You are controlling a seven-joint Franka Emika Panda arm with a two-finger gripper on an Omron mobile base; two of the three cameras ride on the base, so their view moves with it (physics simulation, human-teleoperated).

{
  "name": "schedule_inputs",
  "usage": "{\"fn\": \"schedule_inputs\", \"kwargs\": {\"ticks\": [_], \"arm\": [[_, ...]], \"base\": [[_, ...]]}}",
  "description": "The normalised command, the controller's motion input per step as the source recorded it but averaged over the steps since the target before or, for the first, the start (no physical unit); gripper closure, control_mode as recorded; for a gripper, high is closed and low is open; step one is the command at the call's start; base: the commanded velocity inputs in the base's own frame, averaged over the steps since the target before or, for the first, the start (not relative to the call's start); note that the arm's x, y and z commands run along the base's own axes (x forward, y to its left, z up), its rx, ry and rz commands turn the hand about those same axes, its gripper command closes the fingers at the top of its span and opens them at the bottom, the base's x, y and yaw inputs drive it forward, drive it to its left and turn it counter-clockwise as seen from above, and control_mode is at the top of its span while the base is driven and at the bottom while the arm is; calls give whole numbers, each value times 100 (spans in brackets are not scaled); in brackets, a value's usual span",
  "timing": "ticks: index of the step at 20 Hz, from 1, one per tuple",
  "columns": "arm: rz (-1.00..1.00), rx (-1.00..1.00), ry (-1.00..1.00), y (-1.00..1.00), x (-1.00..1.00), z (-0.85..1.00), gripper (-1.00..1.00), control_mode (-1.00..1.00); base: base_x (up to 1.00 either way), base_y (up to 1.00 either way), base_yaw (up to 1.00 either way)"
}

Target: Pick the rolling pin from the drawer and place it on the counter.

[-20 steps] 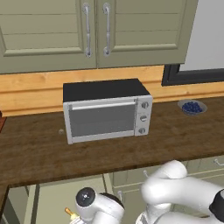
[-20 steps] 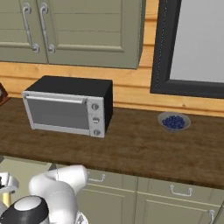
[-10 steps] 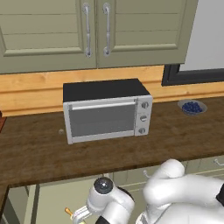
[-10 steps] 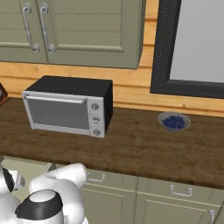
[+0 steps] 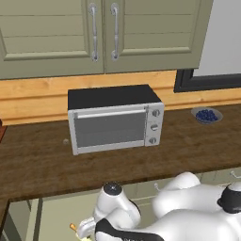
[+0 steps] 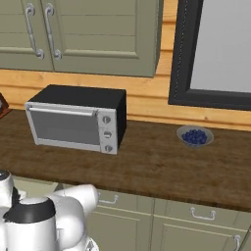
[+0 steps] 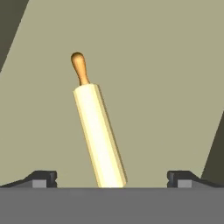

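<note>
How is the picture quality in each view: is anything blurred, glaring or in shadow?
Hand view: sharp, flat light, the rolling pin casts no clear shadow on the drawer floor. Left base view: crisp, the toaster oven shows no glare. Right base view: equally sharp, the counter evenly lit.

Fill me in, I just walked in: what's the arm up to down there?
The arm is reaching down below the counter into the open drawer, where the rolling pin lies. The gripper is open, with one of the fingers on either side of the pin's near end. Nothing is gripped yet. A toaster oven and a bowl of blueberries sit on the counter.
</note>
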Motion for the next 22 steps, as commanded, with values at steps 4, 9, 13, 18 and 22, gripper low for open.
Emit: {"fn": "schedule_inputs", "kwargs": {"ticks": [4, 9, 13, 18, 22], "arm": [[0, -3, 5, 38, 3, -32, -100, -100], [0, -1, 1, 22, 7, -45, -100, -100], [0, 0, 1, 4, 4, -38, -100, -100], [0, 0, 4, 0, 3, -39, -100, -100], [0, 0, 2, 2, 0, -39, -100, -100]], "base": [[0, 0, 0], [0, 0, 0], [0, 0, 0], [0, 0, 0], [0, 0, 0]]}}
